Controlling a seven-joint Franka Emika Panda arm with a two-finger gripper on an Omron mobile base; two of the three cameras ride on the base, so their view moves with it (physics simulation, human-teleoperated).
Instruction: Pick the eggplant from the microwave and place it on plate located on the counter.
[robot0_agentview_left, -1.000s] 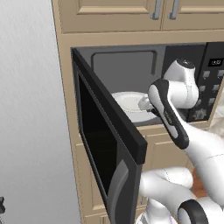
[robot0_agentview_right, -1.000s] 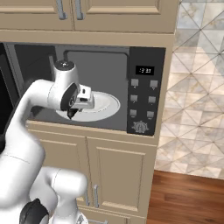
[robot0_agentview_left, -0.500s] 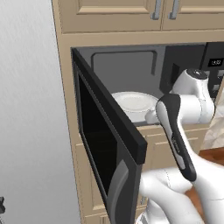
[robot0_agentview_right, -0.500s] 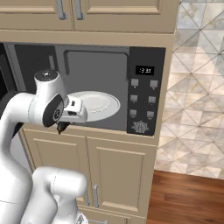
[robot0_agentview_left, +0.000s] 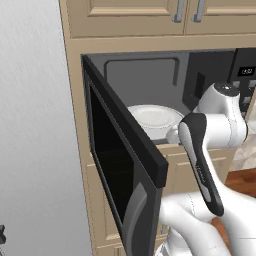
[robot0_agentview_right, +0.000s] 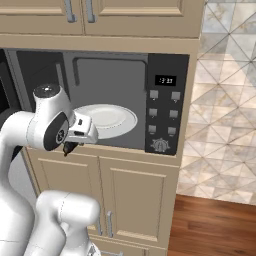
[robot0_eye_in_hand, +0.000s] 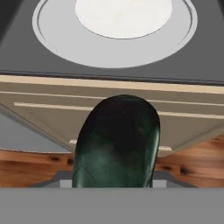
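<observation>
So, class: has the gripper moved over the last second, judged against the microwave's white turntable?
Yes. The gripper, holding the eggplant, has drawn back out from over the turntable, past the microwave front, and lower.

Grey floor of the built-in black microwave ahead of me, white round turntable plate lying flat on it, a smaller white plate on top, reddish wood plank floor far below
</observation>
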